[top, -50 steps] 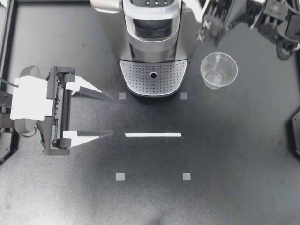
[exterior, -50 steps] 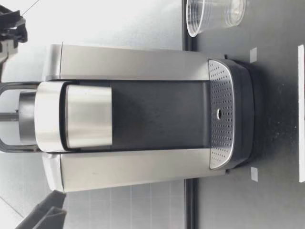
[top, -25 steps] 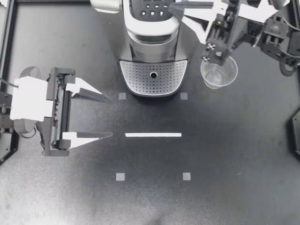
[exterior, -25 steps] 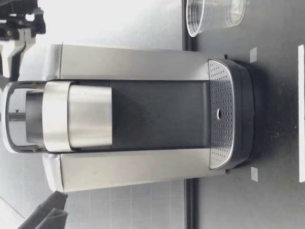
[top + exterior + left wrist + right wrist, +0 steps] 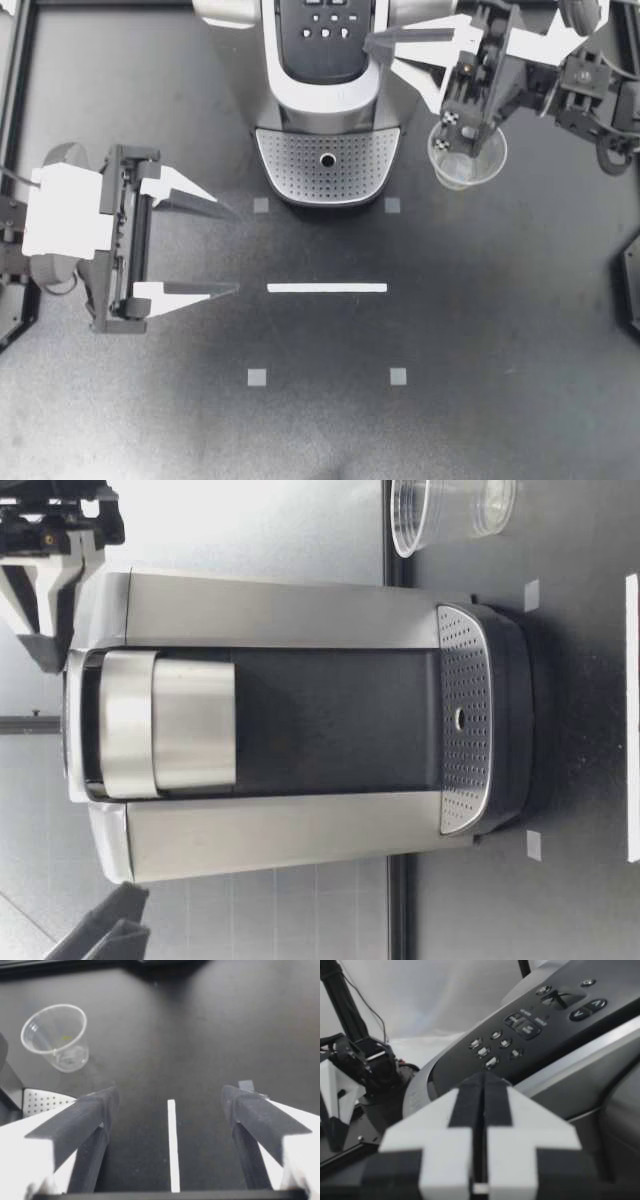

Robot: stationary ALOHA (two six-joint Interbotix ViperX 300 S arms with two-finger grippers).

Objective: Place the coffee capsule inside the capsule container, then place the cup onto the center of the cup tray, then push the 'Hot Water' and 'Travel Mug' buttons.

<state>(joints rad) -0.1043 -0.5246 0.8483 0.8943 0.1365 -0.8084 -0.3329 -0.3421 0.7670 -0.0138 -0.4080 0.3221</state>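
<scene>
Pointing at the buttons (image 5: pixel 326 30) of the coffee machine (image 5: pixel 322 95), my right claw (image 5: pixel 372 41) is pinched shut, empty; the cup (image 5: pixel 468 165) sits at its five o'clock; my left claw (image 5: pixel 239 250) gapes wide.

Left gripper (image 5: pixel 238 250): white body, black frame, dark grey finger pads (image 5: pixel 200 205). Right gripper (image 5: pixel 372 42): white with black pads, and black-and-white checkered tags (image 5: pixel 447 116) behind it on the arm.

Coffee machine (image 5: pixel 300 105), beside the right gripper: brushed silver shell; black control panel (image 5: pixel 325 58) with grey buttons.

Cup tray (image 5: pixel 290 160): silver, with a regular grid of dark perforations.

Cup (image 5: pixel 467 155), near the right gripper: clear, colourless.

Table (image 5: pixel 500 330): matt black. Ahead of the left gripper: one white strip (image 5: pixel 327 288) and small grey squares (image 5: pixel 257 377).
</scene>
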